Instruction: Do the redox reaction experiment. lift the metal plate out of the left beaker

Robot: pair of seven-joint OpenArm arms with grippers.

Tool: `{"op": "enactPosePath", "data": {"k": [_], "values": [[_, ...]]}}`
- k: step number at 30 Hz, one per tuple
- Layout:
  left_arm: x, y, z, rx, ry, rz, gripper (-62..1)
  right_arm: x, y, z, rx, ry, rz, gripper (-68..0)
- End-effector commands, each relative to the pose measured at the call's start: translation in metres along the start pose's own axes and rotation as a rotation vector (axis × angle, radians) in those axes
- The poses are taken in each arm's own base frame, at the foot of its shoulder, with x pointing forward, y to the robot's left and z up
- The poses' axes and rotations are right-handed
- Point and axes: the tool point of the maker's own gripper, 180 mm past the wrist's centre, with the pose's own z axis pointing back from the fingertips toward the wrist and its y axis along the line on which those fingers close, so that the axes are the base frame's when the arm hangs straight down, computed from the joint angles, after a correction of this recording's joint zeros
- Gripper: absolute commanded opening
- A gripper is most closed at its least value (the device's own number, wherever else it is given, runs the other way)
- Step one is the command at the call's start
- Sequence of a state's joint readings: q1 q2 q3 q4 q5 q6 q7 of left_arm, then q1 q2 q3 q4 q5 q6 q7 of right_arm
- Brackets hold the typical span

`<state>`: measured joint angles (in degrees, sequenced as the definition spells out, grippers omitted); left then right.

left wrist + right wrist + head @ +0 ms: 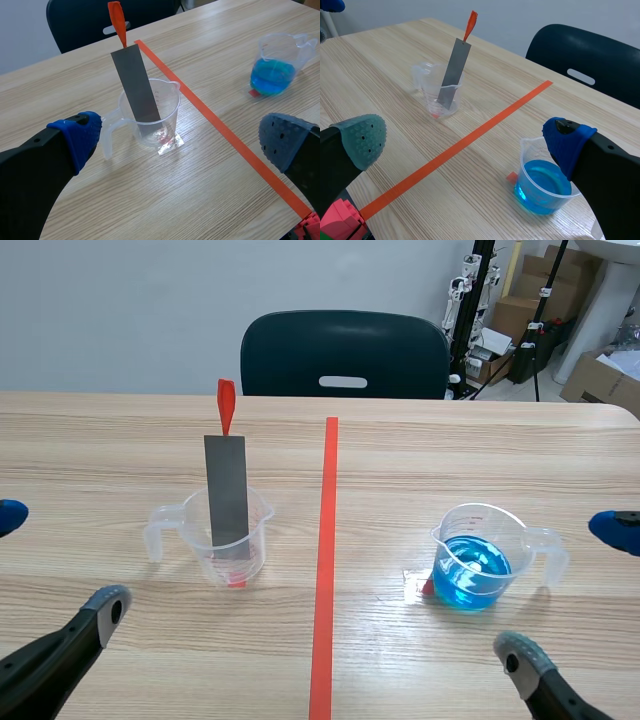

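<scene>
Fingers (75,137) spread wide, holding nothing: left gripper (182,142) sits raised just before the beaker (170,107), right gripper (465,140) raised, well off to its side. Plate (136,82), flat grey with a red tab (117,22) atop, leans inside the beaker.

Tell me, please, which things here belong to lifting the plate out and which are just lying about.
For the job: metal plate with its red tab; left beaker that it stands in.
Just lying about: right beaker of blue liquid; chair; cardboard boxes behind.
</scene>
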<state>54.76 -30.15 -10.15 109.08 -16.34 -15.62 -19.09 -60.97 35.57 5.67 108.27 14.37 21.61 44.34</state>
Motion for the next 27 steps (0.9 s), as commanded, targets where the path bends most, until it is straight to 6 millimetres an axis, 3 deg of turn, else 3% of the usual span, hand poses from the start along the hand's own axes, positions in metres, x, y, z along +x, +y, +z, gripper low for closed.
{"op": "enactPosePath", "data": {"k": [1,27], "values": [[0.005,-0.0008,0.0002,0.005,-0.022,0.014,1.4,0.0057,-0.0045,-0.0004,-0.012,-0.023,0.009,0.4],[0.0049,-0.0008,0.0002,0.004,-0.022,0.014,1.4,0.0021,-0.0014,-0.0005,0.005,-0.004,0.027,0.4]]}}
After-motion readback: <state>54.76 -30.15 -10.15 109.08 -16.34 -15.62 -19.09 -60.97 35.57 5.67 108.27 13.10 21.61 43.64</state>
